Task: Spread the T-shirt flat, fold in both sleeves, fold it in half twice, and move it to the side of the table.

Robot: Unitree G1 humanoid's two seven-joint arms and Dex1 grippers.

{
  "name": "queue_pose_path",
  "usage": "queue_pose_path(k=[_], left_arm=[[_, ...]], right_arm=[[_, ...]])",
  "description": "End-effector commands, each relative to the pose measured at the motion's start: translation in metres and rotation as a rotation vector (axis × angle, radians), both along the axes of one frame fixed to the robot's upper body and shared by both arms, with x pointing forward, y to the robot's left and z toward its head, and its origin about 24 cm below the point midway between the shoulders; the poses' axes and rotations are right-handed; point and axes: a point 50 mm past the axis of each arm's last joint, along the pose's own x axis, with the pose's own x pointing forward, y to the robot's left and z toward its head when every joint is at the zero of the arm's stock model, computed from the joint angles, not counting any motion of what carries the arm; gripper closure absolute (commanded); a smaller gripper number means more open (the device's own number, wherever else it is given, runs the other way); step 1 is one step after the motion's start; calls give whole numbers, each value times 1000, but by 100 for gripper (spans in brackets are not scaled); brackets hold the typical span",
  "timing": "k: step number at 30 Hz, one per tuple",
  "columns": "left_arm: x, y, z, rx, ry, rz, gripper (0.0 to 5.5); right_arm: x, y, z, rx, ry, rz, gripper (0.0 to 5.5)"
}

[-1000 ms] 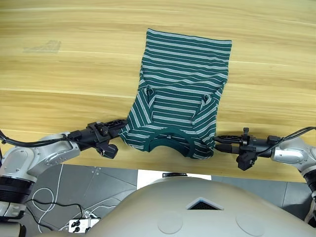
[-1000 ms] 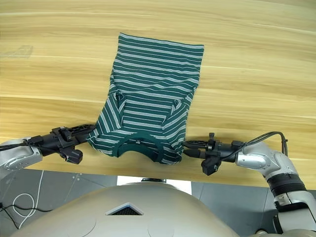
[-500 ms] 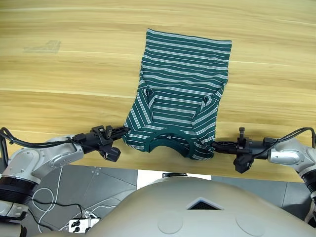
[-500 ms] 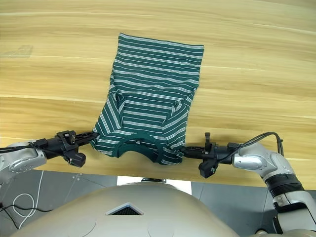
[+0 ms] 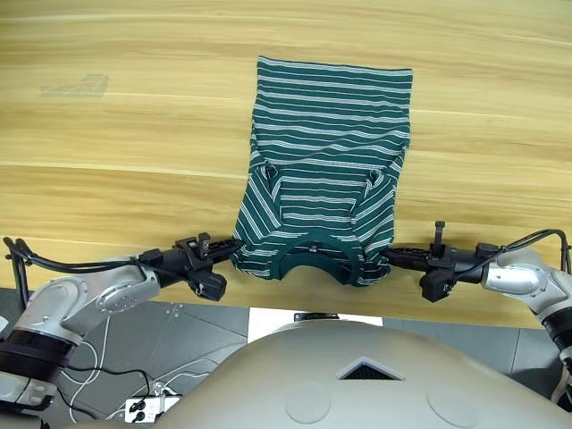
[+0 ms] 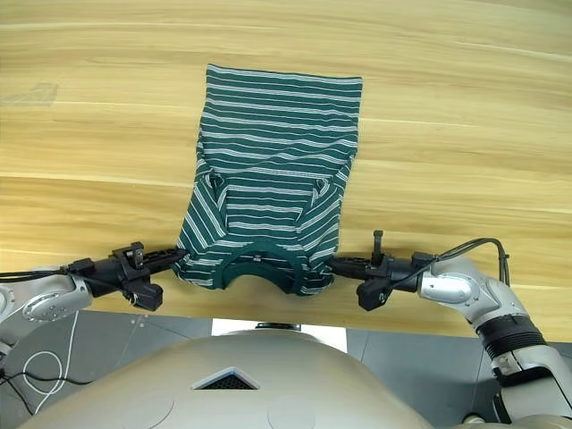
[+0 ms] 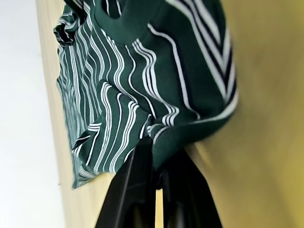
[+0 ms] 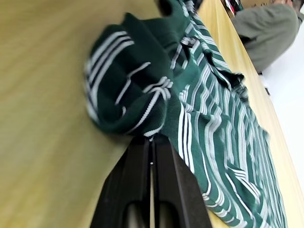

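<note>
Left claw (image 5: 234, 244) and right claw (image 5: 390, 256) pinch T-shirt (image 5: 329, 134) shoulder corners between them. Sleeves (image 5: 267, 166) look folded in; both half-folds and side move pending.

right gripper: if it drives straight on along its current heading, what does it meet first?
The T-shirt. The right gripper points along the near table edge toward the robot's left and is shut on the shirt's shoulder corner, so it would likely bunch that fabric at once. Farther along, the left gripper faces it.
</note>
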Motion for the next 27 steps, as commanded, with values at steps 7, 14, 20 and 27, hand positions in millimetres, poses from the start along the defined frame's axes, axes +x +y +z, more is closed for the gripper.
queue_pose_path(k=[7,14,20,27], left_arm=[[15,27,50,59,164,281,550],[9,53,68,35,146,452,550],[-7,24,74,-141,244,426,550],[-25,15,101,-117,237,392,550]], right_arm=[[15,14,20,66,363,-259,547],[29,-6,62,7,663,-339,547],[35,-2,73,105,694,-364,547],[28,-8,99,152,615,-381,547]])
